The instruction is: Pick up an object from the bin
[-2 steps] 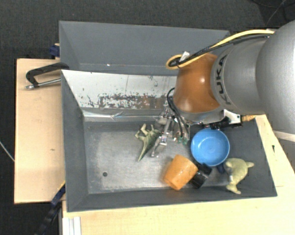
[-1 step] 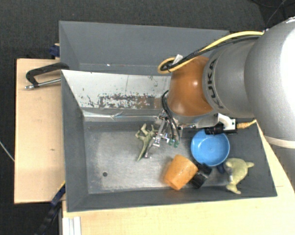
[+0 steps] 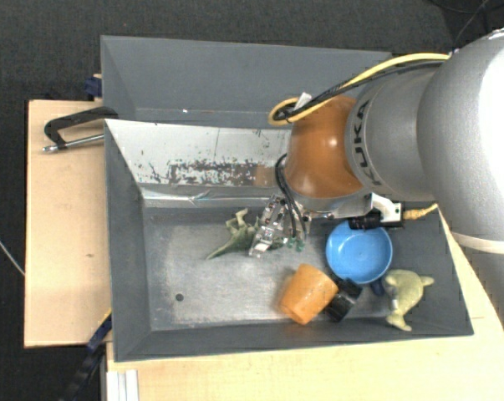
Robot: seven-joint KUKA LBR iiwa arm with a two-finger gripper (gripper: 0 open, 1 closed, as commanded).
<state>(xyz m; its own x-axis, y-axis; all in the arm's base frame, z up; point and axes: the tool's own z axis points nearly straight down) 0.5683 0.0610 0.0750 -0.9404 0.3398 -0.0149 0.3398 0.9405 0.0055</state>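
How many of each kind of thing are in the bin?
Toy animals: 2 (green toy animal, pale toy animal)
Cups: 2 (blue cup, orange cup)
Small black thing: 1
Total: 5

We are looking down into a grey bin (image 3: 164, 307), and the arm (image 3: 435, 132) is leaning in from the right with its orange cover (image 3: 318, 153) low over the back half. The gripper (image 3: 268, 230) is hanging near the middle of the floor, right at a green toy dinosaur (image 3: 233, 239) lying on its side; we are not making out whether they touch. A blue bowl (image 3: 358, 255) is sitting upright to the right. In front of it, an orange cup (image 3: 307, 294) is lying tipped over, touching a small black piece (image 3: 339, 307), and a pale toy dolphin (image 3: 405, 294) is lying in the near right corner.
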